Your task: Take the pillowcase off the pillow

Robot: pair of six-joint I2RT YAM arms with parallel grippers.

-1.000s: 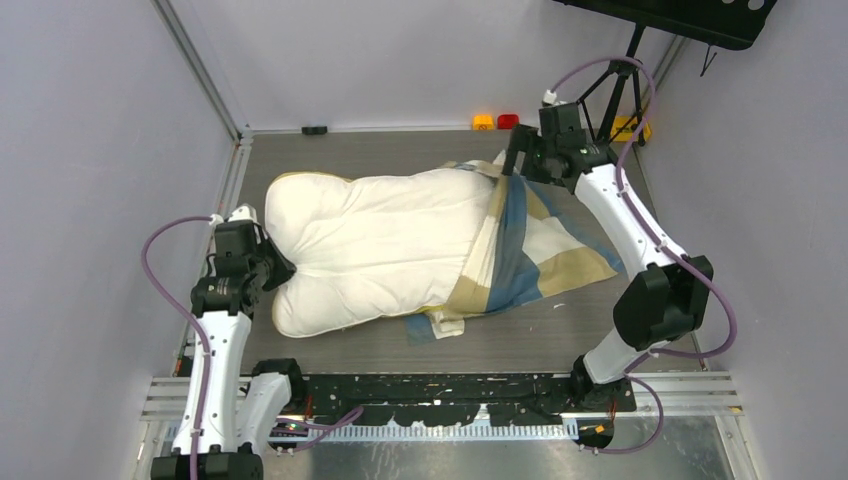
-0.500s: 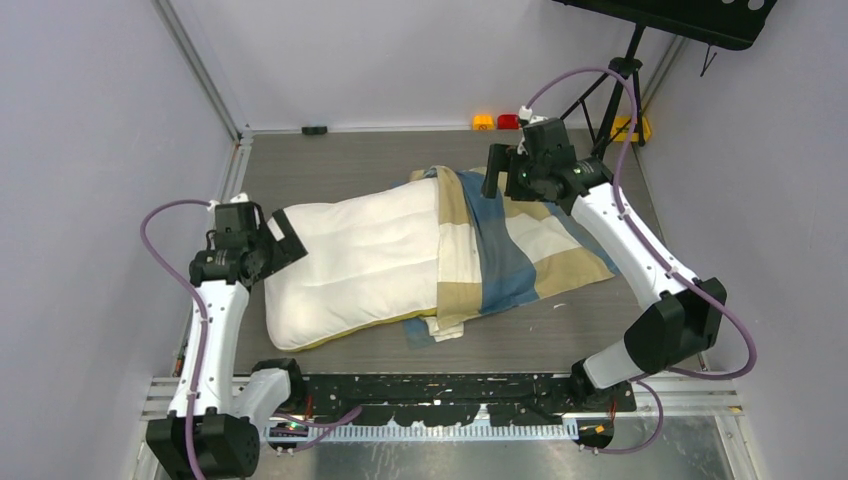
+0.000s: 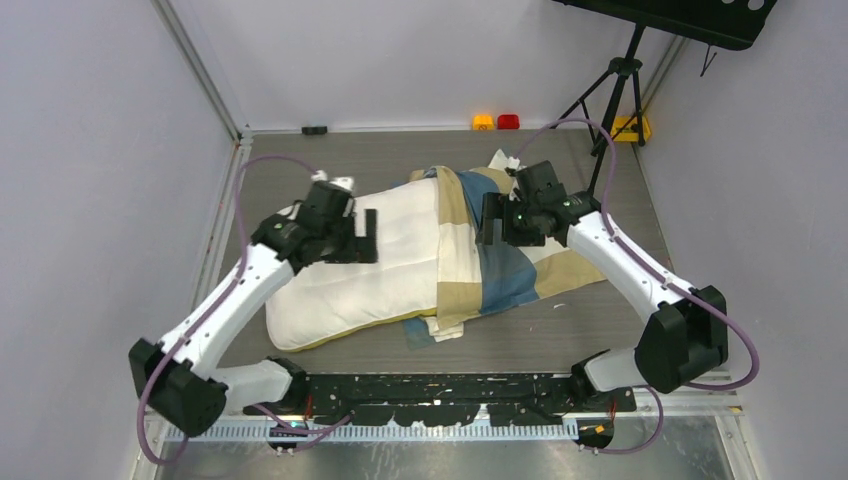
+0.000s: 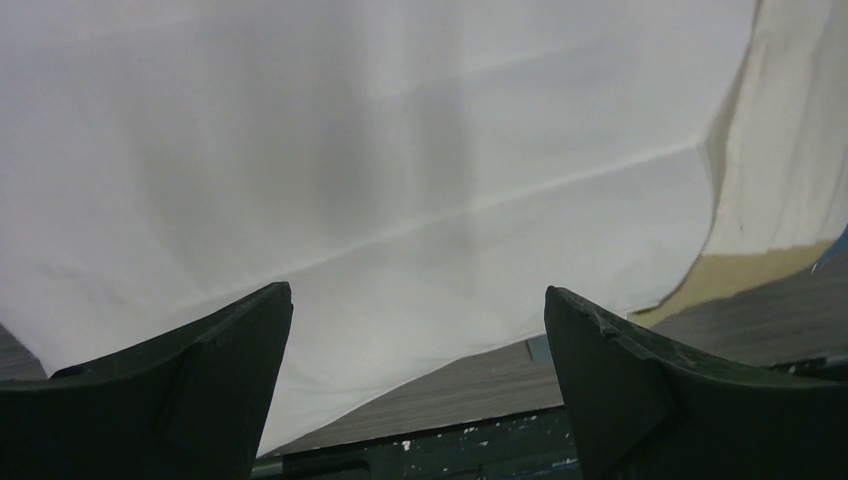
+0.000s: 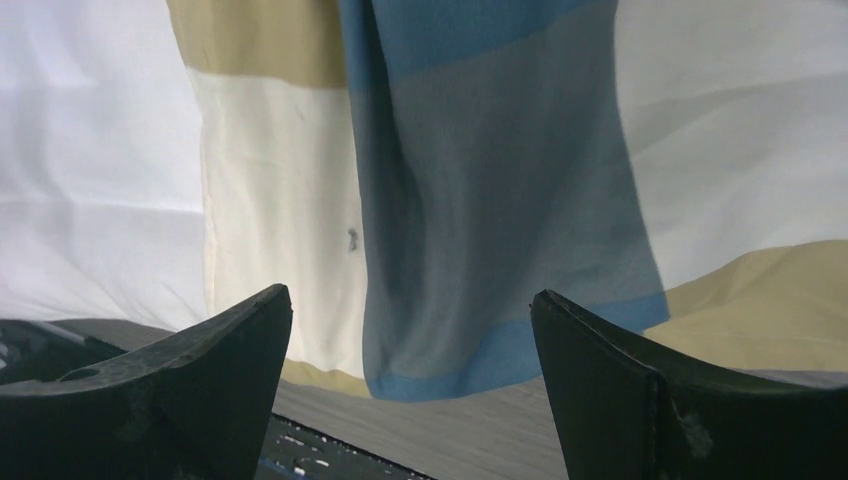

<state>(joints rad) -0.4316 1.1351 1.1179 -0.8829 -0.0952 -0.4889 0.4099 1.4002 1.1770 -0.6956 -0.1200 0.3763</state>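
Observation:
The cream-white pillow [image 3: 345, 270] lies across the table, its left half bare. Its right half sits inside the bunched blue, tan and white checked pillowcase [image 3: 505, 270]. My left gripper [image 3: 366, 237] hovers open over the pillow's bare upper middle. In the left wrist view mostly white pillow [image 4: 400, 150] shows beyond my open left gripper [image 4: 418, 295], with tan pillowcase [image 4: 790, 150] at the right edge. My right gripper [image 3: 488, 218] hangs open above the case's blue stripe. The right wrist view shows my open right gripper [image 5: 410, 295] with that blue panel [image 5: 480, 200] beyond it, nothing between the fingers.
Small orange [image 3: 483, 122] and red [image 3: 509, 121] blocks and a yellow one [image 3: 627, 128] sit at the table's back edge by a black tripod [image 3: 610, 95]. Grey walls close in left, right and behind. A black rail [image 3: 450, 385] runs along the near edge.
My left gripper let go of the pillow's left end, opened, and swung right over the pillow. The pillow settled flatter. My right arm came nearer and left over the pillowcase.

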